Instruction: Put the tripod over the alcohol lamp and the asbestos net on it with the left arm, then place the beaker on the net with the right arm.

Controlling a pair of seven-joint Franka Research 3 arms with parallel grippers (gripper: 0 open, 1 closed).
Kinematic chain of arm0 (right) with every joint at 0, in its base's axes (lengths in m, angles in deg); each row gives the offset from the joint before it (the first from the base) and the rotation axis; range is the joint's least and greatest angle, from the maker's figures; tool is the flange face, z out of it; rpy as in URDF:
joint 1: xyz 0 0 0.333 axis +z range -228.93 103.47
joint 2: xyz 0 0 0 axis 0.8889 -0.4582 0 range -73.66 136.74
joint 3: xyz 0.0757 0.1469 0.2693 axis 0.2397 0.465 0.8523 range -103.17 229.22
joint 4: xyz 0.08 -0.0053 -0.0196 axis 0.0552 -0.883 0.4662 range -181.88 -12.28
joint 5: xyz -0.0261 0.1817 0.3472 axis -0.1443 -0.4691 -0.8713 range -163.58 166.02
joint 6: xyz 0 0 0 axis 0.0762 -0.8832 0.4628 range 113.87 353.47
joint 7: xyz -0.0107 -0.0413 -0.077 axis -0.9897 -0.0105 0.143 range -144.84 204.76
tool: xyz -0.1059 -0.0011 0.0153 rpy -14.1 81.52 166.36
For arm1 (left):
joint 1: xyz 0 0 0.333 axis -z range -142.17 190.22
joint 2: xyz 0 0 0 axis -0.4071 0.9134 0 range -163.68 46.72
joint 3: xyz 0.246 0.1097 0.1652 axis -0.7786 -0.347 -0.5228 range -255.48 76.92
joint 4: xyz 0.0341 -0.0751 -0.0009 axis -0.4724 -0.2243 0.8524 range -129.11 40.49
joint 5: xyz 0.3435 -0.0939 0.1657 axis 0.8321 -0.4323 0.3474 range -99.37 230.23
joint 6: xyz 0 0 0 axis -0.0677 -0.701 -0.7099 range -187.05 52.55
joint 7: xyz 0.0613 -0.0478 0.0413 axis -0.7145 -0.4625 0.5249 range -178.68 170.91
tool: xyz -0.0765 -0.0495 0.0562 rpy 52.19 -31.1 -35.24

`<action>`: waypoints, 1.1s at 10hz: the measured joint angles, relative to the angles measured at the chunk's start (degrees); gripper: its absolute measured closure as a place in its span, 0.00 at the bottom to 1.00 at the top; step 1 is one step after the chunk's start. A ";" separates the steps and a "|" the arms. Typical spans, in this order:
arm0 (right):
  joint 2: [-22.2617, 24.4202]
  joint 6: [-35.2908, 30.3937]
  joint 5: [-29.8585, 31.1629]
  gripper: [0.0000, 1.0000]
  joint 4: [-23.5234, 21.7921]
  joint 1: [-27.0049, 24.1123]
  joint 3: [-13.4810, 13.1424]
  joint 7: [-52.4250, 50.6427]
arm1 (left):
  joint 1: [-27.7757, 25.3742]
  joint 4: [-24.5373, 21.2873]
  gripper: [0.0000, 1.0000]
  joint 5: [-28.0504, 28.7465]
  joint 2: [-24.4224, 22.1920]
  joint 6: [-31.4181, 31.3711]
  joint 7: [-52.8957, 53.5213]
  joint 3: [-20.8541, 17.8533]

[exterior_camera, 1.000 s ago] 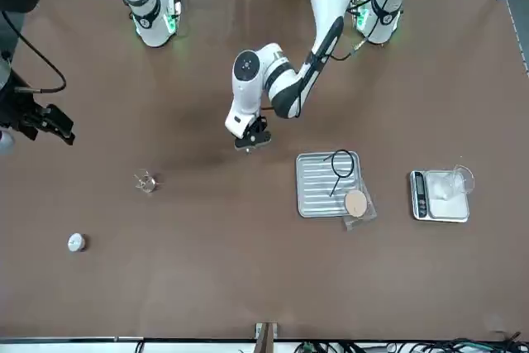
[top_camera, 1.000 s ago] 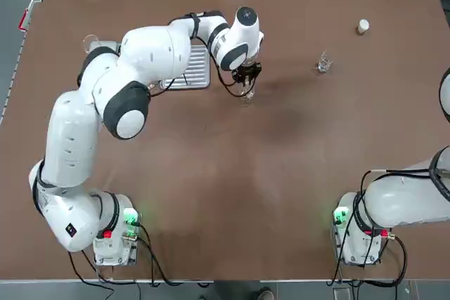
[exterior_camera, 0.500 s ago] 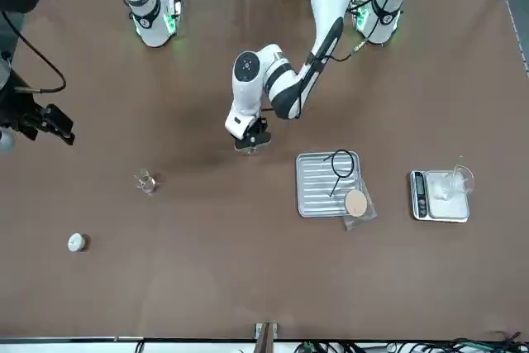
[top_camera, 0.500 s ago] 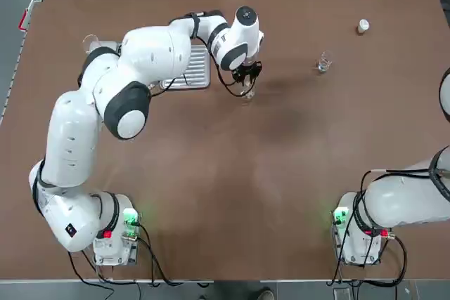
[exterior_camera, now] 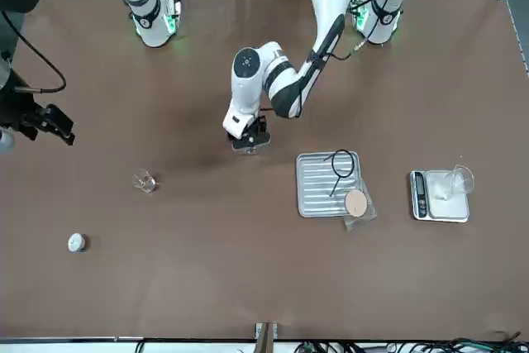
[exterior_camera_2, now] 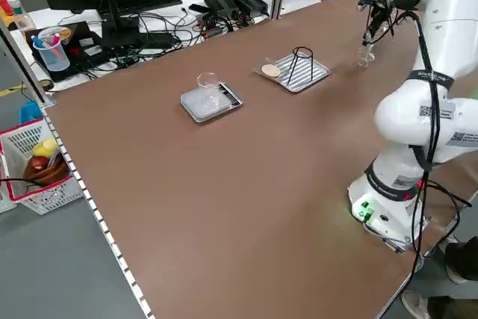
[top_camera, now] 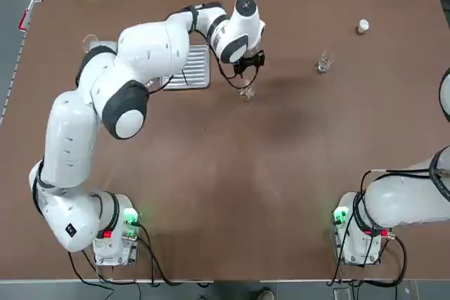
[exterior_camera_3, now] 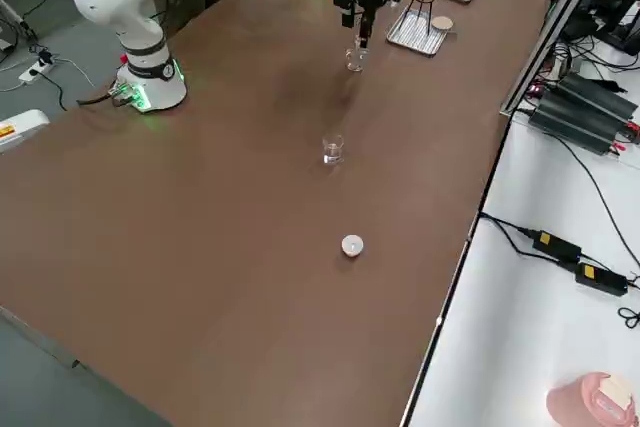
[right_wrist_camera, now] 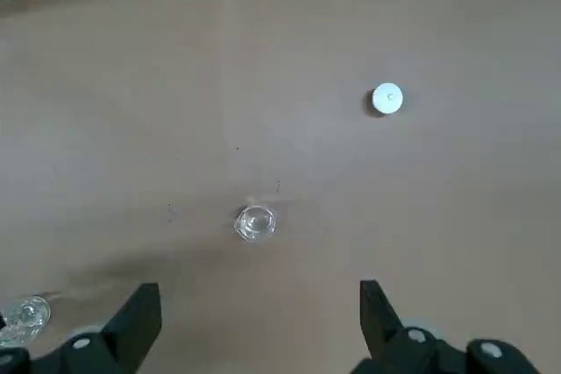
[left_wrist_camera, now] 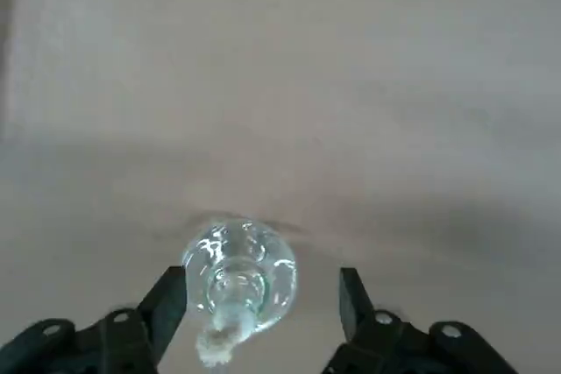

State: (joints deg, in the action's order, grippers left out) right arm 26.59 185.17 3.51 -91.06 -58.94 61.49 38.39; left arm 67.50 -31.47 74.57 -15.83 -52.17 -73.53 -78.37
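The left pincer (left_wrist_camera: 254, 299) hangs just above the alcohol lamp (left_wrist_camera: 238, 279), fingers spread and clear of the glass. The lamp stands on the desk (top_camera: 232, 173) just beside the ribbed tray (top_camera: 191, 69) (tripod (exterior_camera: 339, 169) upright on it). Right pincer (right_wrist_camera: 254, 317) released, well apart.

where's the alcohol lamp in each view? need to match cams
Top: alcohol lamp, table centre, just below the left pincer.
Front: mostly hidden under that pincer.
Left side: upper right, beyond the ribbed tray.
Right side: top centre.
Left wrist: between the open fingers.
Right wrist: bottom-left corner.
Shared landmark: the left pincer beside the lamp.
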 joint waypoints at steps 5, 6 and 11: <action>0.00 0.00 0.00 0.00 -0.03 -0.17 -0.04 -0.04 | -13.97 -3.37 0.26 0.00 -9.71 2.94 3.98 2.84; 0.00 0.00 0.00 0.00 -0.03 -0.20 -0.05 -0.05 | -19.11 -5.73 0.26 0.00 -10.86 2.94 7.01 6.35; 0.00 0.00 0.00 0.00 -0.06 -0.46 -0.07 -0.51 | -53.68 -19.79 0.28 0.27 -15.00 2.87 24.38 32.15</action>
State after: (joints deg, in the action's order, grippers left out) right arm 26.58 185.17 3.51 -91.12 -59.40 61.42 37.88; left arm 13.82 -51.26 74.85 -30.84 -49.31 -49.15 -46.22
